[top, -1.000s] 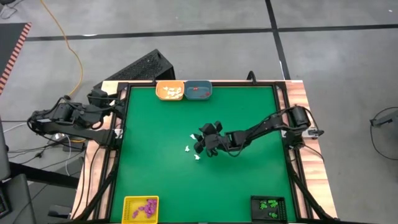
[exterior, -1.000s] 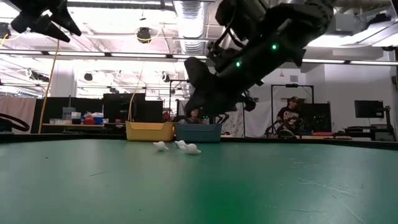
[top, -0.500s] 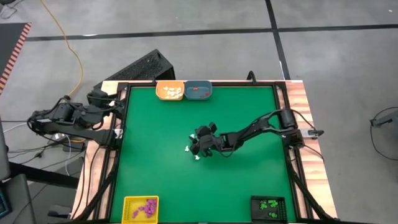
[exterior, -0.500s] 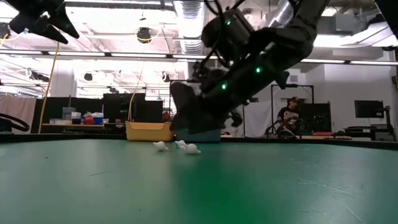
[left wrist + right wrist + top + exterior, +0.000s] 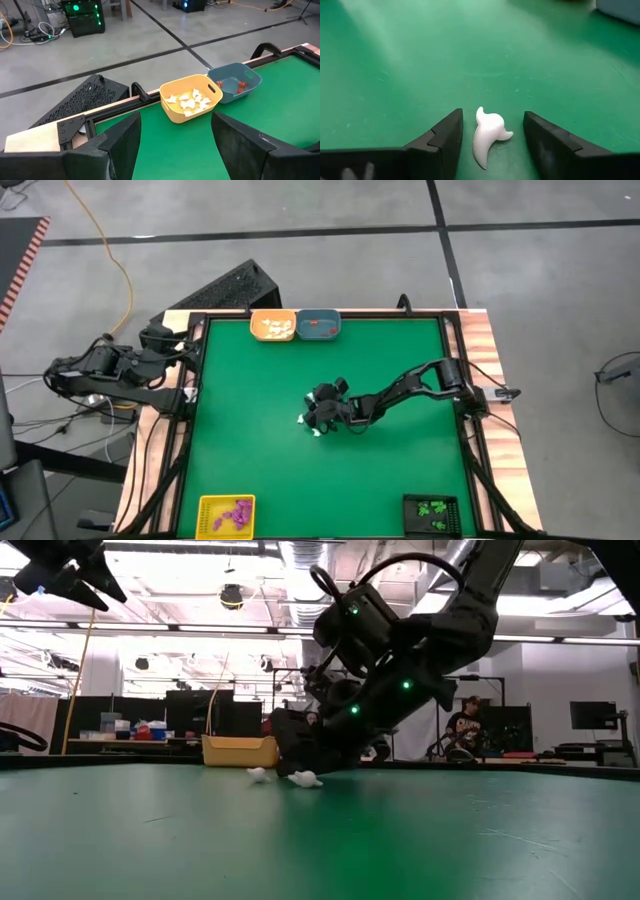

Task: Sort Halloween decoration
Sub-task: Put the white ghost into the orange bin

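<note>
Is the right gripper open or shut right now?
Open. The right gripper has its fingers spread on either side of a white trinket lying on the green mat, not yet pinched.

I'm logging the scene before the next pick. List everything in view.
Green mat: one, covers the table.
White trinkets: a few loose, mid-mat; one lies between the right jaws.
Yellow-orange tray: one, far edge, holds white pieces.
Blue tray: one, beside it, holds orange-red pieces.
Yellow tray: one, near-left corner, purple pieces.
Black tray: one, near-right corner, green pieces.
Person: one, in the room behind.
Left gripper: open, off the mat's left edge.
Right gripper: open, low at mid-mat.
</note>
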Controlling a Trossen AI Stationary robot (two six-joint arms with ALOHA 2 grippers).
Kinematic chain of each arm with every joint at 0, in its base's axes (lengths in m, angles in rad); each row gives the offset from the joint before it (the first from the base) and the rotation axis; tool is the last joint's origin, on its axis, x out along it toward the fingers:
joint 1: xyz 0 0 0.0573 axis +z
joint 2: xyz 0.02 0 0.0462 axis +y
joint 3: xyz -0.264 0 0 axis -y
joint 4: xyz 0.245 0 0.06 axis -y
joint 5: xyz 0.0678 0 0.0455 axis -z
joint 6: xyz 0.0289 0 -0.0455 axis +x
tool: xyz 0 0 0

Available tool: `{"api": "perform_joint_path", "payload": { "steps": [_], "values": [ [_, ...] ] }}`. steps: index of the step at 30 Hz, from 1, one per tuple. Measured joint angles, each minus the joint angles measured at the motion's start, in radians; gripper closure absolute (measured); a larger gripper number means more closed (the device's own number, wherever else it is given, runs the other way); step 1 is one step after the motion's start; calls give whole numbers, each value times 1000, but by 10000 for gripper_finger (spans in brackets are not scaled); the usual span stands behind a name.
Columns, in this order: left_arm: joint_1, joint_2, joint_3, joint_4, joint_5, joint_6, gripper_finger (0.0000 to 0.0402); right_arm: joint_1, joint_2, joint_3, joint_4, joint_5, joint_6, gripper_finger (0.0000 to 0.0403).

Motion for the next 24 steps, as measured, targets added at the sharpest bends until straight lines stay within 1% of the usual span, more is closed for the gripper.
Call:
{"api": "perform_joint_path", "payload": {
  "steps": [4, 11, 15, 18, 24],
  "values": [
    [0, 0, 0, 0, 0, 0, 170, 0, 0, 1, -26, 17, -4, 209],
    [0, 0, 0, 0, 1, -2, 170, -1, 0, -2, -37, 18, -4, 291],
    [0, 0, 0, 0, 1, -3, 170, 0, 0, -2, -34, 17, -4, 327],
    [0, 0, 0, 0, 1, -3, 170, 0, 0, -2, -30, 14, -4, 342],
    [0, 0, 0, 0, 2, -3, 170, 1, -2, -3, 15, 2, -3, 347]
  ]
}}
